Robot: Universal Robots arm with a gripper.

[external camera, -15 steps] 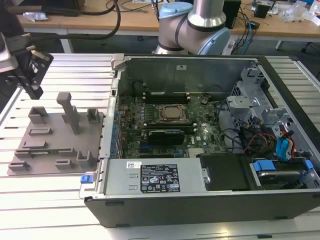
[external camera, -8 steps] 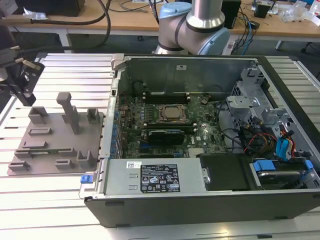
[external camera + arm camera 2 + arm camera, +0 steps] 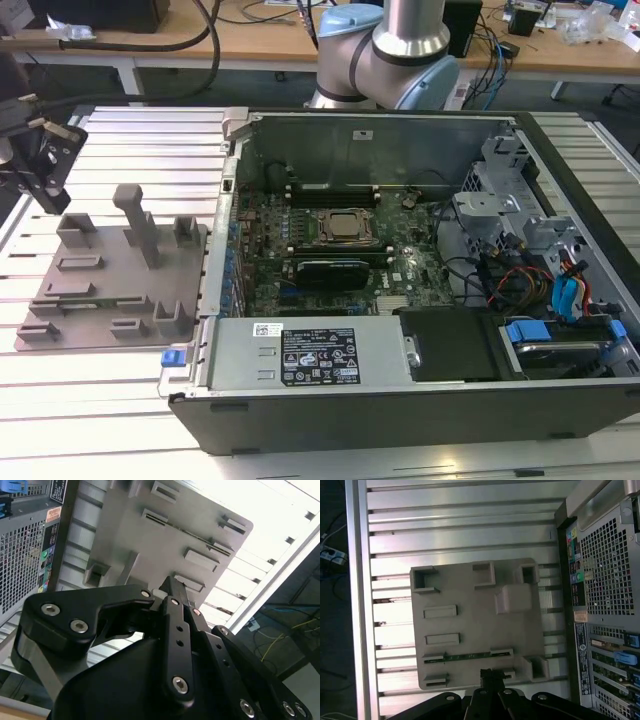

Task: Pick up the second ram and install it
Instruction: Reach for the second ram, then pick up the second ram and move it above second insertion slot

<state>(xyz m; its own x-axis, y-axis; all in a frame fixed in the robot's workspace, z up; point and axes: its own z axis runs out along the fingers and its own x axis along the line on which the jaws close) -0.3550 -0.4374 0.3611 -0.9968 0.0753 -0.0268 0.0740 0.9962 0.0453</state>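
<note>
The second ram [image 3: 467, 656] is a thin dark-green stick standing on edge in a slot of the grey holder tray [image 3: 470, 625], between two small holder blocks; it also shows as a dark strip [image 3: 187, 531] in the second wrist view. My gripper [image 3: 490, 674] hangs above the tray, off to one side of the ram and not touching it, with its black fingers [image 3: 172, 592] together and nothing between them. In the exterior view the gripper [image 3: 47, 195] is at the far left, over the tray's [image 3: 110, 300] left edge.
An open computer case [image 3: 400, 390] lies to the exterior view's right of the tray, with the motherboard [image 3: 330, 250], its CPU socket [image 3: 345, 227] and long black slots [image 3: 325, 190] exposed. A tall grey post stands on the tray. Everything rests on a ribbed aluminium table [image 3: 150, 150].
</note>
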